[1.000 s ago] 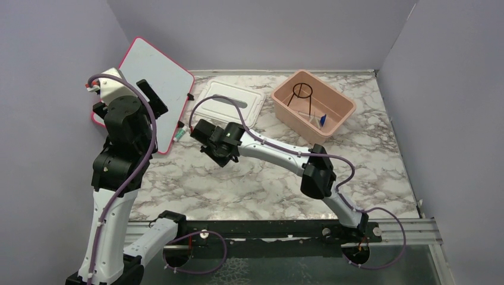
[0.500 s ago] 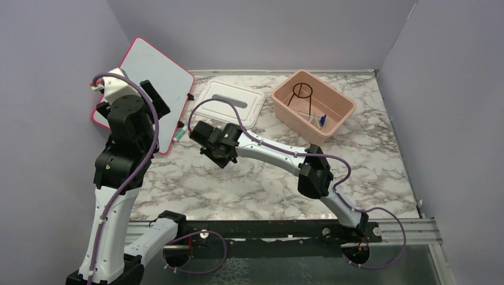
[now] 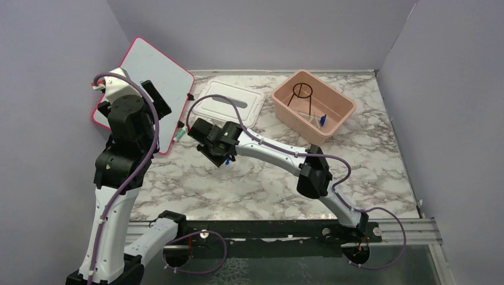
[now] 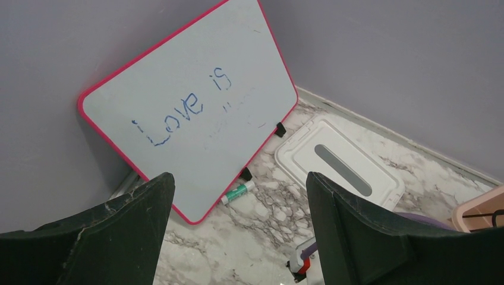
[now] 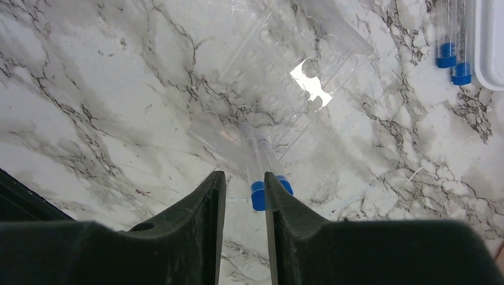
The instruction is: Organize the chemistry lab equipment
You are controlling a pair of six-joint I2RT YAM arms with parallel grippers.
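My right gripper [image 5: 245,177] hangs low over a clear plastic tube rack [image 5: 285,89] lying flat on the marble. Its jaws stand a narrow gap apart and hold nothing. Two clear tubes with blue caps [image 5: 257,196] lie in the rack, their caps just under the right fingertip [image 5: 270,181]. Two more capped tubes [image 5: 451,56] lie beside a white lid [image 5: 493,41]. In the top view the right gripper [image 3: 221,155] is left of centre. The black ring stand [image 3: 302,92] and a blue-capped item [image 3: 323,120] are in the pink bin [image 3: 342,101]. My left gripper [image 4: 239,176] is open, empty and raised.
The pink-framed whiteboard [image 3: 151,77] leans against the left wall, with a green marker [image 4: 238,192] at its foot. The white lid [image 3: 229,102] lies flat at the back centre. The pink bin stands at the back right. Purple walls close in three sides.
My right gripper has barely moved over the rack. My left arm has shifted slightly and then stayed still.
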